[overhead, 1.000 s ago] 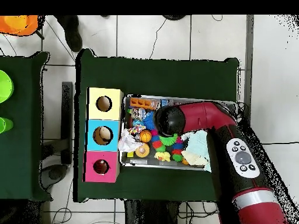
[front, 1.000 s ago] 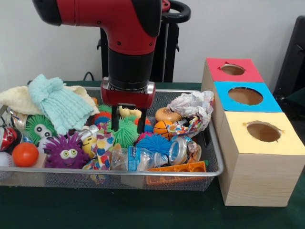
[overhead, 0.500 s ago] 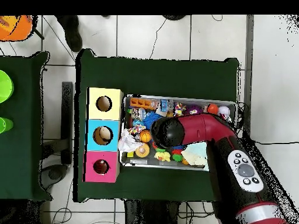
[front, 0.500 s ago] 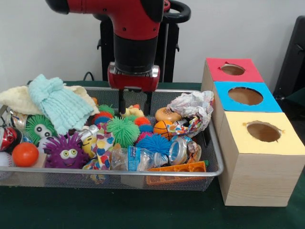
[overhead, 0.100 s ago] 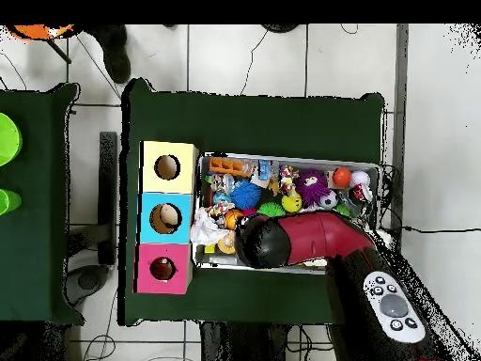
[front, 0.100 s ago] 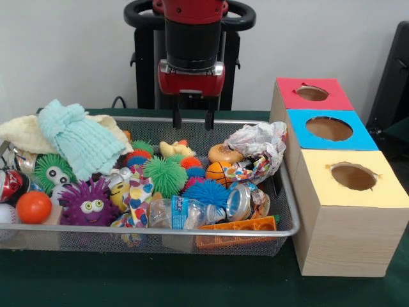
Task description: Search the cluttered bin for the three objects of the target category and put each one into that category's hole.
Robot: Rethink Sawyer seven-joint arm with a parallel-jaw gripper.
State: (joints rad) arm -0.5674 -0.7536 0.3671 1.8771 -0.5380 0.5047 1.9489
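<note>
**Tool raised and empty above bin's far rim**

Front view. Tool (front, 0.100 s ago: 192,118) hangs above the far rim of the wire bin (front, 0.100 s ago: 284,211), its two dark prongs spread apart with nothing between them. One bin, heaped with clutter. Spiky balls counted: one green (front, 0.100 s ago: 165,176), one blue (front, 0.100 s ago: 206,192), one purple with eyes (front, 0.100 s ago: 89,203), one green with eyes (front, 0.100 s ago: 52,171). One smooth orange ball (front, 0.100 s ago: 33,206) sits at the near left corner. One pale teal cloth (front, 0.100 s ago: 80,141) lies over a cream cloth (front, 0.100 s ago: 24,132) at the left end. One crumpled paper wad (front, 0.100 s ago: 261,141) rests at the right end, with one small basketball (front, 0.100 s ago: 219,171) just beside it. One clear plastic bottle (front, 0.100 s ago: 185,212) lies along the near rim, next to one orange plastic block (front, 0.100 s ago: 246,225). Beside the bin stand three boxes in a row, each with one round hole on top: red box (front, 0.100 s ago: 312,94) farthest, blue box (front, 0.100 s ago: 329,129) in the middle, yellow box (front, 0.100 s ago: 351,178) nearest. All stand on the green worktop (front, 0.100 s ago: 147,281).

Overhead view. Arm (overhead, 0.100 s ago: 310,240) covers the bin's lower edge; tool hidden beneath it. Three boxes again counted, touching in a line.
</note>
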